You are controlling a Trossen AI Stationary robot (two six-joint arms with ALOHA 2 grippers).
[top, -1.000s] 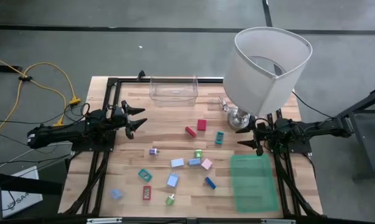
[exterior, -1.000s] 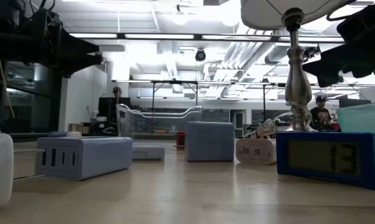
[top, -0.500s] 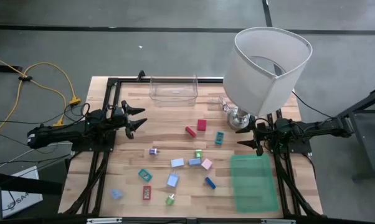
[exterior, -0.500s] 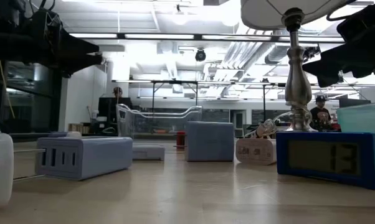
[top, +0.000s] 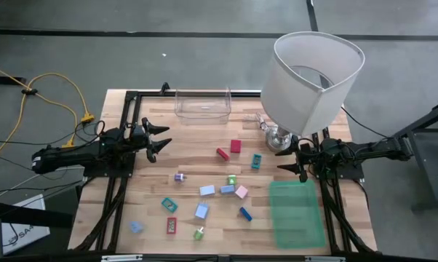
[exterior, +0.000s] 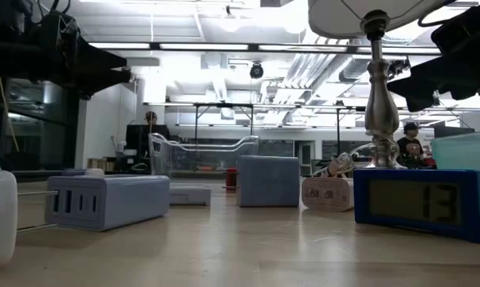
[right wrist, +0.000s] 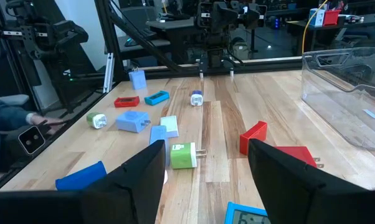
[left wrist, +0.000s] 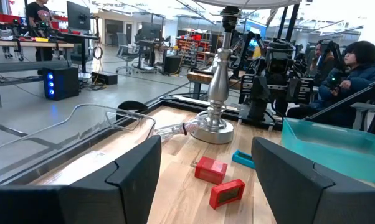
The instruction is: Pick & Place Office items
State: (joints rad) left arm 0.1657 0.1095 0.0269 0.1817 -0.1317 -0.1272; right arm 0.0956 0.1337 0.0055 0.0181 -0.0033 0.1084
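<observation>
Several tiny coloured office items lie scattered flat on the wooden table: two red pieces, a teal clock-like piece, light blue blocks, a pink one, a blue one and a green-white plug. My left gripper hangs open over the table's left side, above the wood. My right gripper hangs open at the right, beside the lamp base. Neither holds anything.
A big white lamp stands on its metal base at the far right. A clear plastic bin sits at the far edge. A green translucent bin sits near right. A person sits beyond the table.
</observation>
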